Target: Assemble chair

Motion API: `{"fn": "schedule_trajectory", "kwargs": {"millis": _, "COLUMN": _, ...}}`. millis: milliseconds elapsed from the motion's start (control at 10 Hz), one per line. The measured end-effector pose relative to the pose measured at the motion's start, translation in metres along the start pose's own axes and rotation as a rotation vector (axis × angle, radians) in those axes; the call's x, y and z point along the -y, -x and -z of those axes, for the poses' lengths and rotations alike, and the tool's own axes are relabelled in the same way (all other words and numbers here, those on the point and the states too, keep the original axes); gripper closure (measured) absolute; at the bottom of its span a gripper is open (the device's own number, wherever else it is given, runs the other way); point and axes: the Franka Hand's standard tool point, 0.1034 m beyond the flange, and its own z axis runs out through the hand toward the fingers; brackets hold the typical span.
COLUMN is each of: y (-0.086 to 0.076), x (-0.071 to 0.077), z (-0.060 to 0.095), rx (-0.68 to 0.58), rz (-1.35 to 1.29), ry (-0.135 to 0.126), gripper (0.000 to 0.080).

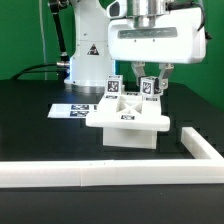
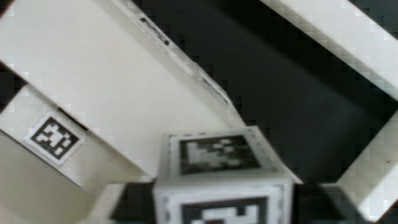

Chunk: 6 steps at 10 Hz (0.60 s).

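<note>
The tool (image 1: 148,84) hangs in the upper right of the exterior frame, fingers straddling a tagged upright part (image 1: 151,88) (clamped or just easing off, I cannot tell), likely to steady it in its socket. That part rises from the chair (image 1: 128,120), mid-frame on the black tabletop (image 1: 40,125), with the L-shaped border rail (image 1: 110,172) below, probably a brace.

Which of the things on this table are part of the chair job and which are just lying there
Job:
chair parts, joined in a block
gripper, right above them

Not the job:
border rail
marker board
table
</note>
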Motion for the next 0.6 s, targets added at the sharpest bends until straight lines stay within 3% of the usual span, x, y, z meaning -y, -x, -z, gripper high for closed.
{"fn": "schedule_trajectory", "kwargs": {"millis": 100, "y": 0.0014, "x": 0.0005, "z": -0.0002, "rx": 0.001, "rz": 0.06, "ry": 0.0, "gripper": 0.0255}}
{"fn": "schedule_trajectory", "kwargs": {"millis": 200, "y": 0.0027, "x": 0.0012, "z": 0.0, "rx": 0.003, "rz": 0.07, "ry": 0.001, "gripper": 0.0179}}
{"fn": "schedule_trajectory", "kwargs": {"millis": 600, "y": 0.005, "x": 0.0034, "z": 0.0012, "rx": 0.0, "rz": 0.565, "ry": -0.001, "gripper": 0.0151}}
